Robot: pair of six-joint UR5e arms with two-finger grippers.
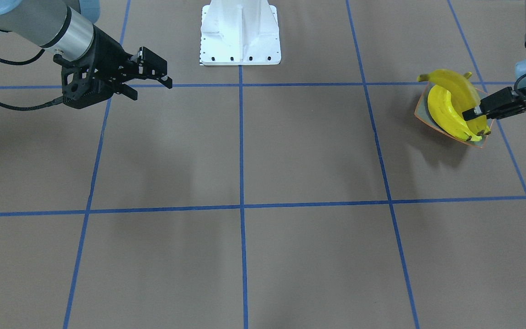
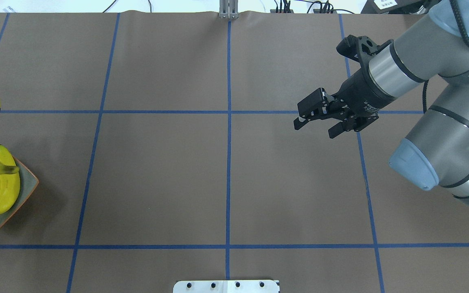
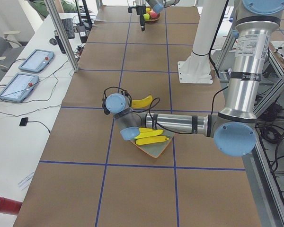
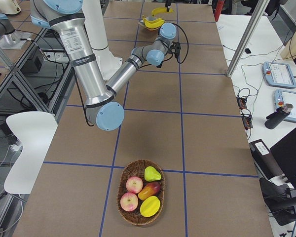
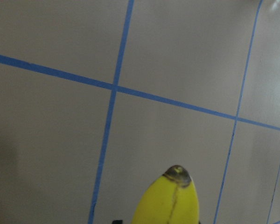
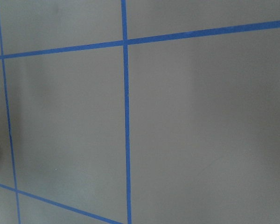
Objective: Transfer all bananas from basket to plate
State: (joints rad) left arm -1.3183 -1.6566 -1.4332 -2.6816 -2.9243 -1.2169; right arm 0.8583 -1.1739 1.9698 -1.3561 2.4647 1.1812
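1. The step in hand looks like setting down the last banana. At the right edge of the front-facing view, the left end effector is clamped on the held banana. It hangs over the plate, where three bananas lie side by side.
2. To do it well, lower slowly and line the curve up with the three below. Let go only once the banana rests on them, since the glossy fruit could roll over the low rim.
3. The basket, at the bottom of the right-side view, holds only other fruit.
4. The left arm reaches out low, with its forearm nearly level above the table.
5. The right end effector hovers at the upper right of the overhead view, jaws apart and empty.
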